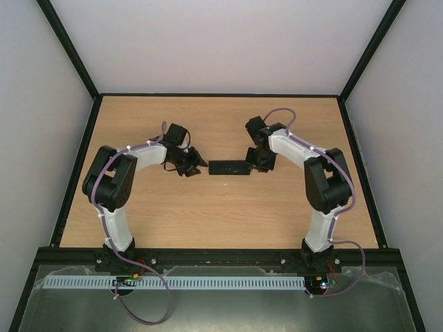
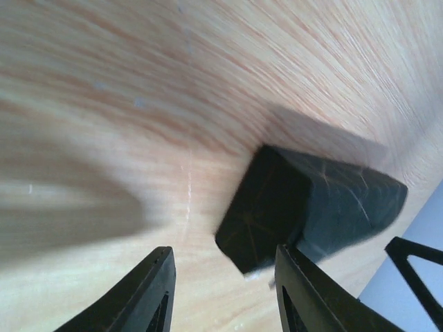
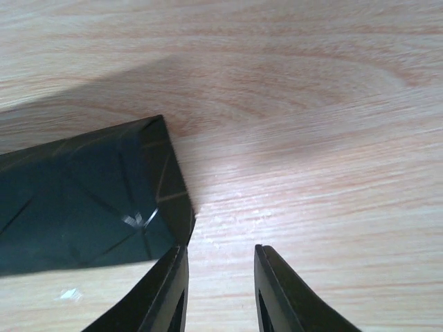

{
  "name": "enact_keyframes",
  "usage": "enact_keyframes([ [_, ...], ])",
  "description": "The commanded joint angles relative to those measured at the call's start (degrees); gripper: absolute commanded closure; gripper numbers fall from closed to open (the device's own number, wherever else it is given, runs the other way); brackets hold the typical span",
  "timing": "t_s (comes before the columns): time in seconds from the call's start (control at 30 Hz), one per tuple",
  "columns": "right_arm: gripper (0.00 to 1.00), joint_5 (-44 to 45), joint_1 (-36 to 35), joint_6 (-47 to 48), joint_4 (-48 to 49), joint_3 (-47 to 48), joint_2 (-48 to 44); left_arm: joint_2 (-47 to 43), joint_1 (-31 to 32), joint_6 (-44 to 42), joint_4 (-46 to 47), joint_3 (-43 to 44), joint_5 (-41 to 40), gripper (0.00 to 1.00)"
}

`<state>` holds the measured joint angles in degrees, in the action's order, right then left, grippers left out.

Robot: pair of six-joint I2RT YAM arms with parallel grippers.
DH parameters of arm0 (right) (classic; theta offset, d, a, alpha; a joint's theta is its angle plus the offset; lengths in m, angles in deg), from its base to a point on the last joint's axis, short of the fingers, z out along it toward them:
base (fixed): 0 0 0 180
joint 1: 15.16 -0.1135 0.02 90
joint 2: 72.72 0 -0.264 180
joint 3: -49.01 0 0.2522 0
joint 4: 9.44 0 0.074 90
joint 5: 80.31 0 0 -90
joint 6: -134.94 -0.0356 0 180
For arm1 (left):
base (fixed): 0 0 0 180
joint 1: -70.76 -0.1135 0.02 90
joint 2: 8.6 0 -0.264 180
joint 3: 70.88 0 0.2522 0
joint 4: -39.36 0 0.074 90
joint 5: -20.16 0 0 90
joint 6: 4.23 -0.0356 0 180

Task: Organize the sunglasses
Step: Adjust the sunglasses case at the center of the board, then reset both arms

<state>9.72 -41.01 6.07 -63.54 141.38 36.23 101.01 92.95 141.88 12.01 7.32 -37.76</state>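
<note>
- Lying flat on the light-brown wood-grain table (image 1: pixel 221 214), a slim black rectangular case (image 1: pixel 228 168) sits near the middle, its long side running left to right between the two arms.
- The black two-fingered left gripper (image 1: pixel 196 166) hangs low over the table just beside the case's left end. From overhead I cannot tell whether they touch.
- The black two-fingered right gripper (image 1: pixel 257 164) is low at the case's right end, again too close to tell touching from apart.
- In the left wrist view, the left gripper (image 2: pixel 223 254) has its fingers apart, with bare table (image 2: pixel 138 104) showing in the gap and nothing clamped.
- The case (image 2: pixel 304 200) shows one end face here. Its near corner lies just ahead of the gap, closer to the right-hand finger (image 2: pixel 304 297), which overlaps it in the picture.
- In the right wrist view, the right gripper (image 3: pixel 221 252) has its fingers a narrow way apart, with only wood grain (image 3: pixel 311 138) between them and nothing held.
- The case (image 3: pixel 76 200) fills the left of that view, with faint crease lines and a small glint on it. Its corner reaches the tip of the left-hand finger (image 3: pixel 169 297), and contact cannot be told.
- The sunglasses do not show in any of the three views, so I cannot tell where they lie.
</note>
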Motion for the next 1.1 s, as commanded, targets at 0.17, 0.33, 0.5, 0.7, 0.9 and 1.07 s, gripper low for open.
enact_keyframes([
  [0.17,0.47,2.2,2.5,0.4,-4.2,-4.3,-15.7,-10.4,-2.7,-2.6,-7.7,-0.4,-3.0,0.40],
  [0.33,0.01,9.1,6.4,1.7,2.2,-10.7,-25.2,-16.4,-5.1,-9.4,-13.4,3.8,-11.6,0.01],
  [0.5,0.02,21.7,8.0,5.7,18.2,-25.4,-39.3,-22.7,-6.7,-15.6,-15.2,4.0,-22.9,0.01],
  [0.7,0.02,34.8,10.1,15.3,45.0,-44.1,-48.7,-30.3,-10.5,-17.9,-4.9,-6.9,-31.7,0.01],
  [0.9,0.01,30.8,17.8,16.9,68.4,-56.7,-44.5,-36.9,-11.2,-23.2,11.3,-19.3,-45.4,0.01],
  [1.07,0.01,32.5,18.3,20.7,85.3,-61.3,-37.5,-36.0,-15.6,-30.0,24.5,-26.7,-42.3,0.01],
])
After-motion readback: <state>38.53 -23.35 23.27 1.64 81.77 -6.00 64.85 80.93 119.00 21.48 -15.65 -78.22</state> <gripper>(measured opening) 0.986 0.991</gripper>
